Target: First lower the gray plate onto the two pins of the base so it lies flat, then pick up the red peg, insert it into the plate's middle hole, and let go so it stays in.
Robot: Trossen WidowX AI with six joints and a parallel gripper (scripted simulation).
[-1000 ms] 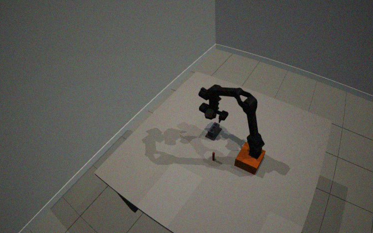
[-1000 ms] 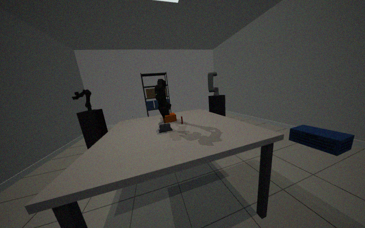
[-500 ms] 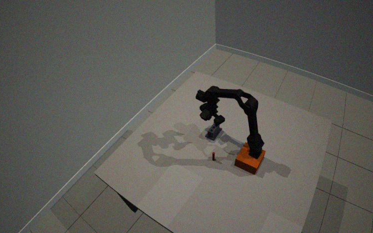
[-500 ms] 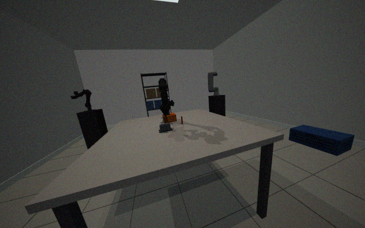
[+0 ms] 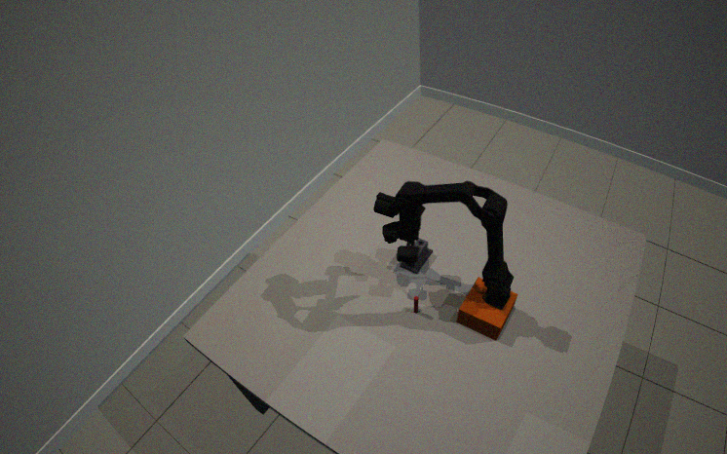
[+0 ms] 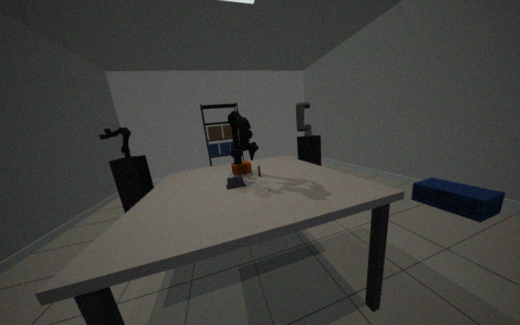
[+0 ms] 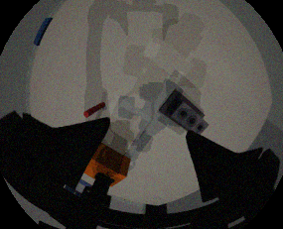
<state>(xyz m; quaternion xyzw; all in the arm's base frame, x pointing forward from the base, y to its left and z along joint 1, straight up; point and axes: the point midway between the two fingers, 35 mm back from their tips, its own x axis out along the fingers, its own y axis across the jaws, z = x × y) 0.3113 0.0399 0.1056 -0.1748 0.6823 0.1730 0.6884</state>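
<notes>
From where I stand, the black robot arm bends high over the pale flat table. Its foot is on an orange block. The black two-finger pincer is wide apart with nothing in it.

The gray flat plate with round holes seems to sit on the dark gray blocky base. It looks flat to me, but I can't see the pins, so I can't be sure it is all the way down. I think the plate part is done and the peg part comes next.

The thin round red peg stands up on the table, apart from the base and near the orange block. I guess it is light and stiff, so it won't squash or bend. It may be a bit slippery, and it could roll if it gets knocked over.

The best place to grab it is around the upper part, with one finger on each side. Then the bottom end stays free to go in the middle hole. If the pincer holds it crooked, the peg could catch on the hole's edge and push the plate.
</notes>
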